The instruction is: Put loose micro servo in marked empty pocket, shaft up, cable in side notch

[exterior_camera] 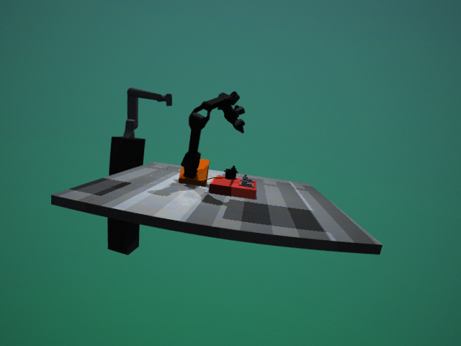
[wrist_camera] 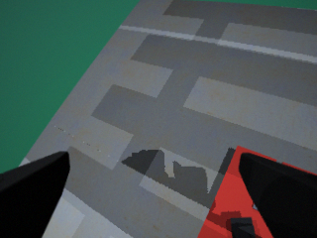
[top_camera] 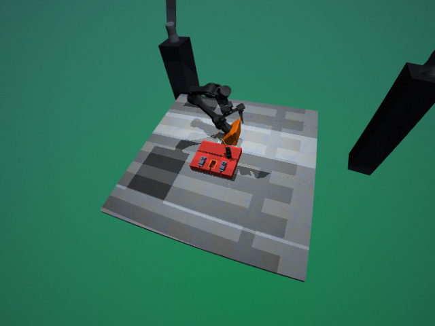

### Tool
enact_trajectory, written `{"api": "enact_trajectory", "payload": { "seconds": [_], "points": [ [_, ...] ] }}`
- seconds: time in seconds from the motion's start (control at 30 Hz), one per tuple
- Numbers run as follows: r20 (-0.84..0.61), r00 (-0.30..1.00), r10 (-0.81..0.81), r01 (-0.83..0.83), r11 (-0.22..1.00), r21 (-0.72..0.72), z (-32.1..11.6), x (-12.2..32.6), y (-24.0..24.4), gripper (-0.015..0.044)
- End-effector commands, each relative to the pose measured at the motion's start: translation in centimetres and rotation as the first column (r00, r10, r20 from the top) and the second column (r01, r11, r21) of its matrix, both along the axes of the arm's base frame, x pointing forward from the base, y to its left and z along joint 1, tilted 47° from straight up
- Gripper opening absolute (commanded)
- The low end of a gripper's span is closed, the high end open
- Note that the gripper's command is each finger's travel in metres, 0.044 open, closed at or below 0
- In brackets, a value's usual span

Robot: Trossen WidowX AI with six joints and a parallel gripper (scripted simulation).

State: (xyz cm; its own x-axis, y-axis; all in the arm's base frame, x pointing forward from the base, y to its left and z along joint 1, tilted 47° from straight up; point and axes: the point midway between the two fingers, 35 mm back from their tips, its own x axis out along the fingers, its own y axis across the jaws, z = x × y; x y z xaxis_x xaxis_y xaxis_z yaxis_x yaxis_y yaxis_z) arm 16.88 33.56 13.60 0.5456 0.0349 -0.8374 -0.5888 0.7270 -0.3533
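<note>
A red robot deck (top_camera: 211, 151) (exterior_camera: 238, 190) (wrist_camera: 232, 198) lies on the table in front of the arm's base. The loose black micro servo (top_camera: 228, 151) (exterior_camera: 230, 172) stands on the deck's back right part, its thin cable leading toward the base. The orange-outlined empty pocket (top_camera: 212, 160) sits at the deck's front edge, between two grey mounted servos (top_camera: 202, 161) (top_camera: 222, 166). My gripper (top_camera: 234, 113) (exterior_camera: 239, 120) (wrist_camera: 157, 161) is open and empty. It hangs high above the deck and points down over the table just beside the deck's edge. In the wrist view a dark part shows on the deck at the bottom edge.
The arm stands on an orange base block (top_camera: 233, 134) (exterior_camera: 200, 170) right behind the deck. The grey patterned table (top_camera: 217, 224) (exterior_camera: 208, 219) ends in open edges all round. Black camera posts (top_camera: 179, 63) (top_camera: 389, 119) (exterior_camera: 126, 148) stand beyond the table.
</note>
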Motion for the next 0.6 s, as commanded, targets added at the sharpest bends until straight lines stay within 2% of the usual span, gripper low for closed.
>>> {"api": "enact_trajectory", "payload": {
  "seconds": [0.0, 0.27, 0.57],
  "points": [
    [-0.041, 0.997, -0.060, 0.055, 0.990, -0.127, -2.6, 0.8, -2.7, 0.0440],
    [-0.101, 0.978, -0.184, 0.136, 0.922, -0.363, -6.1, 1.9, -8.3, 0.0440],
    [-0.150, 0.931, -0.334, 0.181, 0.776, -0.604, -8.5, 2.1, -14.5, 0.0440]
  ]
}}
